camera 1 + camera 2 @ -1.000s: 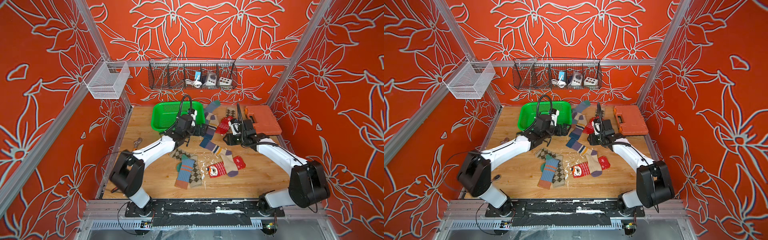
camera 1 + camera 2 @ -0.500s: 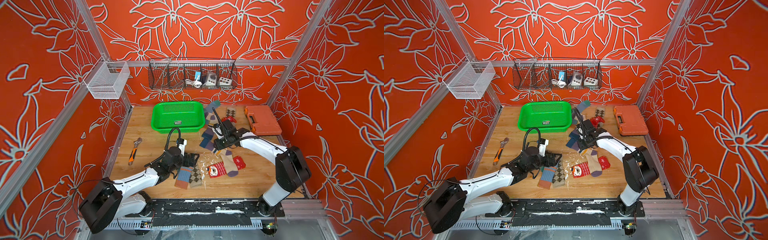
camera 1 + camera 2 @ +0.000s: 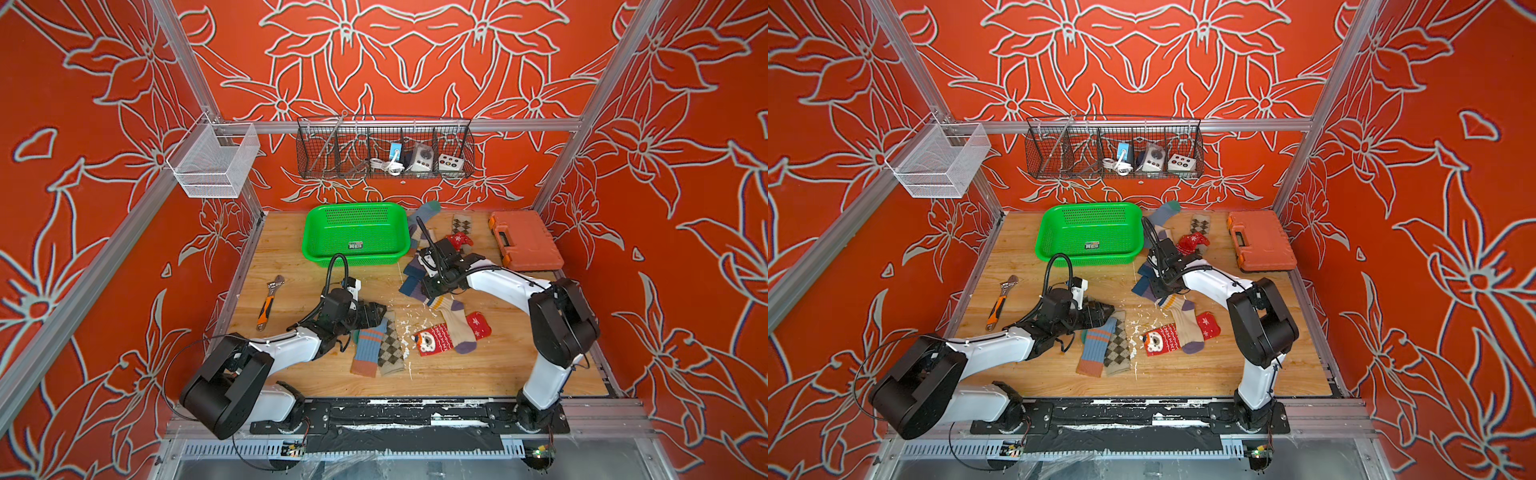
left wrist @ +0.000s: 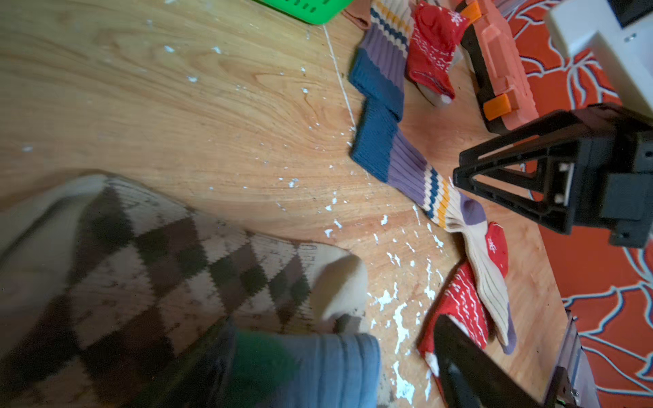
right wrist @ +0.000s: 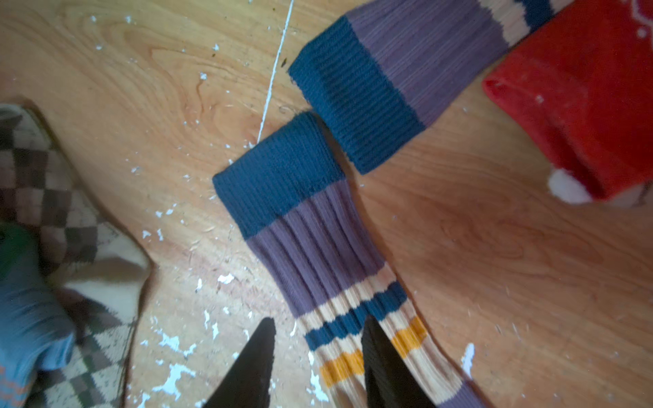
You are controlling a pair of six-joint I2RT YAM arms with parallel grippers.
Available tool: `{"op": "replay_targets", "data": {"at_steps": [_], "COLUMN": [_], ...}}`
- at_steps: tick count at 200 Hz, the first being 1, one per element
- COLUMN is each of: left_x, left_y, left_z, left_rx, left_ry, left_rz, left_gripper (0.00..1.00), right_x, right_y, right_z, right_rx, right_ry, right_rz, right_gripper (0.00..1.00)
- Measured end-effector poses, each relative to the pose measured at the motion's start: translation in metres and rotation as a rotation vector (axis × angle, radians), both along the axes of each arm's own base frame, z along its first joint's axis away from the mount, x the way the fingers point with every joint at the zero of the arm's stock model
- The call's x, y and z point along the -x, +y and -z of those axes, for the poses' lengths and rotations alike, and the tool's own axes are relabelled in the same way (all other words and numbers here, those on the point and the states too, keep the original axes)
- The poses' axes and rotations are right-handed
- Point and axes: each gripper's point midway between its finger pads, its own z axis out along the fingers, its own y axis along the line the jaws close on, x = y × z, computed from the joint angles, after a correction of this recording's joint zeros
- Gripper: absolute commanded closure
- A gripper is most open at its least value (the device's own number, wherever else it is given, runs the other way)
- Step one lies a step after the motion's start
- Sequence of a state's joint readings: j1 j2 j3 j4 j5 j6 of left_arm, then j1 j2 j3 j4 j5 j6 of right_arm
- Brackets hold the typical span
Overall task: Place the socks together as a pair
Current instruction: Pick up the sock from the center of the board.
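A blue sock with orange stripes (image 3: 365, 349) lies beside an argyle sock (image 3: 390, 347) at the table's front. My left gripper (image 3: 376, 311) stands open at their far ends; in the left wrist view the blue sock (image 4: 311, 367) sits clear of one finger (image 4: 459, 353), the other finger dark and blurred at its left. My right gripper (image 5: 319, 319) is open, low over a beige striped sock (image 5: 318, 240), one finger on it and one on the wood. Its twin (image 5: 371, 88) lies cuff to cuff with it. A red snowflake sock (image 3: 436, 338) lies under the beige sock's foot (image 3: 451, 318).
A green basket (image 3: 355, 232) and an orange case (image 3: 525, 241) stand at the back. Between them lie a blue sock (image 3: 422, 216), an argyle sock (image 3: 461, 224) and a red sock (image 3: 457, 240). A wrench (image 3: 268, 301) lies at the left. White flakes (image 3: 403, 320) litter the wood.
The left arm has come forward from beside the basket, down to the blue and argyle socks, the right has moved left, onto the beige striped sock. Both jaws have narrowed a little.
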State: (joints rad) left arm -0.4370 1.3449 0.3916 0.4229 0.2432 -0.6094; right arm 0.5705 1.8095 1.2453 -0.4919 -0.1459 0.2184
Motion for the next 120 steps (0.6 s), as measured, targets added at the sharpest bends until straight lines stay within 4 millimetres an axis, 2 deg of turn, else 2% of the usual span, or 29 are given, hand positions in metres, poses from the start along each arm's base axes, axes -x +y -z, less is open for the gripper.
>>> {"op": "replay_targets", "data": {"at_steps": [37, 61, 89, 107, 120], "left_x": [-0.009, -0.012, -0.007, 0.001, 0.007], "left_y": [0.029, 0.037, 0.033, 0.017, 0.001], "left_z": [0.005, -0.003, -0.028, -0.051, -0.066], "left_rx": [0.021, 0.022, 0.003, 0.004, 0.018], "left_ry": [0.025, 0.005, -0.069, -0.130, -0.166], "left_rz": [-0.094, -0.119, -0.110, -0.069, -0.029], "left_gripper": [0.13, 0.13, 0.13, 0.13, 0.13], "right_x": [-0.019, -0.030, -0.032, -0.032, -0.035], "right_y": [0.002, 0.003, 0.001, 0.001, 0.003], "right_z": [0.007, 0.016, 0.032, 0.041, 0.039], "right_rx": [0.041, 0.071, 0.108, 0.120, 0.119], "right_ry": [-0.023, -0.027, -0.009, 0.004, -0.004], "right_rz": [0.018, 0.024, 0.018, 0.011, 0.005], "right_gripper": [0.53, 0.53, 0.54, 0.59, 0.67]}}
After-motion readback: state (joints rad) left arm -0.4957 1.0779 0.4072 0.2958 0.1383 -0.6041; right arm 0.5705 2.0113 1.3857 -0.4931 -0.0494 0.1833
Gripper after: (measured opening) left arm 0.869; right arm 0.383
